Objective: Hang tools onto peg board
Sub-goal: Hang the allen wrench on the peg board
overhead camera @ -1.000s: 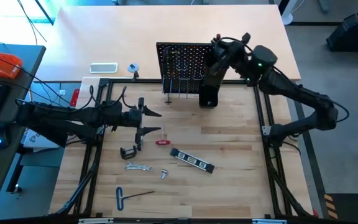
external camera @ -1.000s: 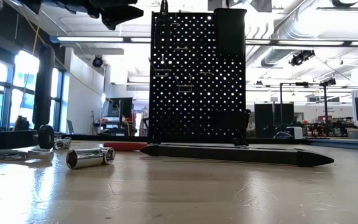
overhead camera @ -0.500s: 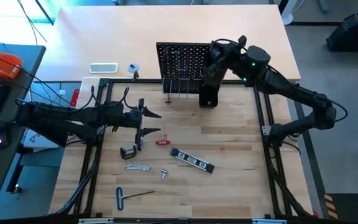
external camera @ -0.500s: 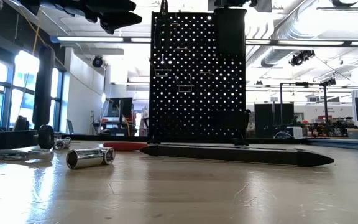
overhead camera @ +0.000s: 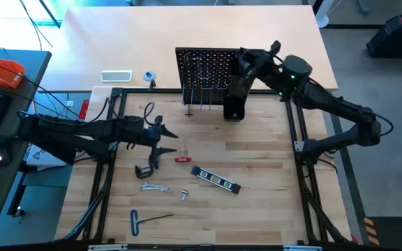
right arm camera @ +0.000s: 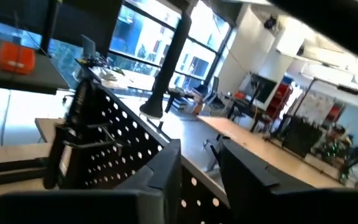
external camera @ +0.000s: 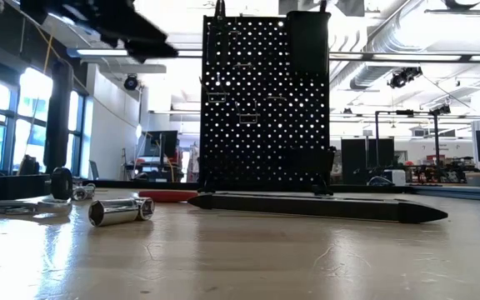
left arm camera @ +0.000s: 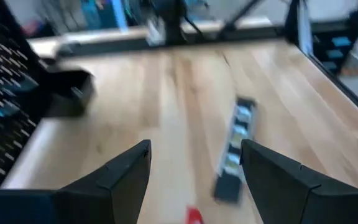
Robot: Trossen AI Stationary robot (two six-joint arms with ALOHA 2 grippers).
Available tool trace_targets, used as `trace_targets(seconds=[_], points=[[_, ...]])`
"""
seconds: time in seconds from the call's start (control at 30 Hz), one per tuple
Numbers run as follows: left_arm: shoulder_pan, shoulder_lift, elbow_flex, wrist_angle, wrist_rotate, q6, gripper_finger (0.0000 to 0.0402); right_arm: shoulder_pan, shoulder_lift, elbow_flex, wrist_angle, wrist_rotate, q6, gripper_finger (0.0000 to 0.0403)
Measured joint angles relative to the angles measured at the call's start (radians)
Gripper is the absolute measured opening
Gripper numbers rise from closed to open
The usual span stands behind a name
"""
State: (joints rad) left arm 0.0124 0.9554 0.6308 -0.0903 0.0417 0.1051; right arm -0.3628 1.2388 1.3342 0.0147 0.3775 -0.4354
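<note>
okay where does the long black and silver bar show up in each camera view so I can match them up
High view: the black-and-silver bar lies slantwise on the table, in front of the peg board.
Low view: it stretches as a long dark bar across the table, in front of the board's foot.
Left wrist view: blurred, between the left gripper's open fingers.
Right wrist view: not in it.
Shared landmark: the peg board, in all four views.

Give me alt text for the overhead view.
Two dark robot arms work over a wooden table: the right pincer is at the upright peg board, the left pincer hovers open above scattered tools.
</note>
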Motion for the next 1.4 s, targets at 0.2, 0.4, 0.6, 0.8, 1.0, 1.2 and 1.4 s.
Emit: trace_targets(seconds=[0.2,0.4,0.6,0.8,1.0,1.2,1.4], points=[[-0.008,0.007,-0.014,-0.098,0.058,-0.039,0.0238,0.095,-0.047,0.0,-0.046,-0.006,-0.063,0.0137],[-0.044,0.085,-0.058,-0.098,0.051,-0.071,0.0221,0.196,-0.055,0.0,-0.186,-0.01,-0.067,0.0142],[-0.08,0.206,-0.08,-0.084,0.022,-0.1,0.0205,0.299,-0.055,0.0,-0.366,0.05,-0.009,0.0142],[-0.113,0.317,-0.08,-0.032,-0.067,-0.104,0.0204,0.387,-0.055,0.0,-0.516,0.053,0.098,0.0142],[-0.14,0.388,-0.08,0.019,-0.147,-0.105,0.0204,0.472,-0.055,0.0,-0.656,0.047,0.215,0.0142],[-0.145,0.449,-0.08,0.068,-0.16,-0.113,0.0204,0.557,-0.055,-0.012,-0.73,0.04,0.309,0.0142],[-0.144,0.517,-0.08,0.089,-0.213,-0.122,0.0204,0.617,-0.055,-0.07,-0.71,0.039,0.361,0.0142]])
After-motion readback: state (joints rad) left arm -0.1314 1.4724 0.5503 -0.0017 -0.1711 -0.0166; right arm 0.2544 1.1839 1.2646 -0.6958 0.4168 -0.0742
